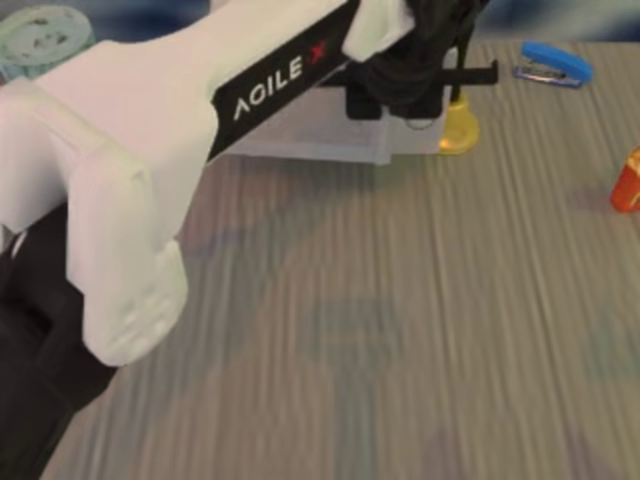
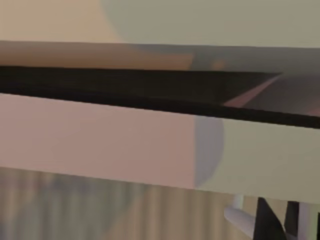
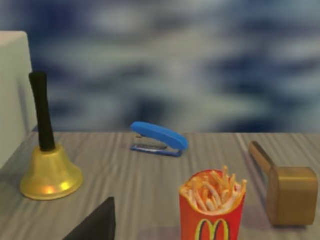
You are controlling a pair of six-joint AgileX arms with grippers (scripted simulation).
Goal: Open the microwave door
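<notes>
Left arm reaches over the microwave at the table's far side; left gripper state cannot be told. Right gripper barely in view.

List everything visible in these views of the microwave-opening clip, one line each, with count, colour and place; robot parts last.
microwave: one, white-grey, far side of the table, mostly hidden under the left arm
mug: one, pale green, far left corner
bell: one, gold with a black handle, just right of the microwave
stapler: one, blue, far right of the table
box of fries: one, red with yellow fries, right edge of the table
mallet: one, wooden brown, seen only in the right wrist view, right of the fries
table: one, grey-brown wood grain
left arm: one, white and black, reaching across to the microwave
left hand: one, black, at the microwave's right end
right hand: one, black, only a tip at the bottom of the right wrist view
</notes>
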